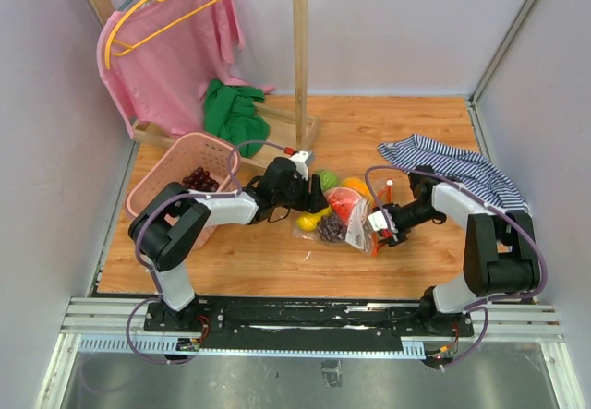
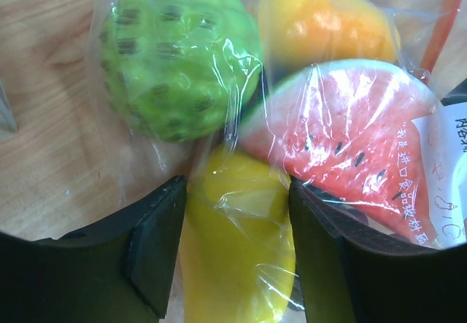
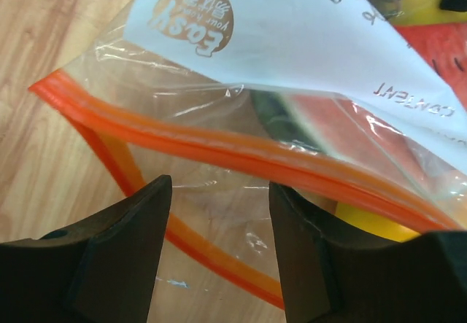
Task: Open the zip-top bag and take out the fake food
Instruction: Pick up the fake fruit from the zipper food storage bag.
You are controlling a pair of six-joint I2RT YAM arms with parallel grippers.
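Note:
The zip-top bag (image 1: 343, 213) lies mid-table, full of fake food. In the left wrist view my left gripper (image 2: 237, 213) is open around a yellow fruit (image 2: 233, 235) in the plastic. Beyond it lie a green leafy ball (image 2: 179, 53), an orange fruit (image 2: 321, 24) and a watermelon slice (image 2: 343, 133). My left gripper (image 1: 297, 198) sits at the bag's left end. My right gripper (image 1: 380, 227) is at its right end. Its jaws (image 3: 219, 199) are open at the bag's mouth. The upper orange zip strip (image 3: 219, 144) is parted from the lower strip (image 3: 204, 254), which runs between the fingers. The white label (image 3: 277, 39) shows above.
A pink basket (image 1: 162, 192) stands left of my left arm, with dark grapes (image 1: 199, 180) in it. A striped cloth (image 1: 452, 164) lies by the right arm. A green cloth (image 1: 231, 109) and a wooden rack (image 1: 300, 58) with a pink garment (image 1: 175, 49) stand at the back.

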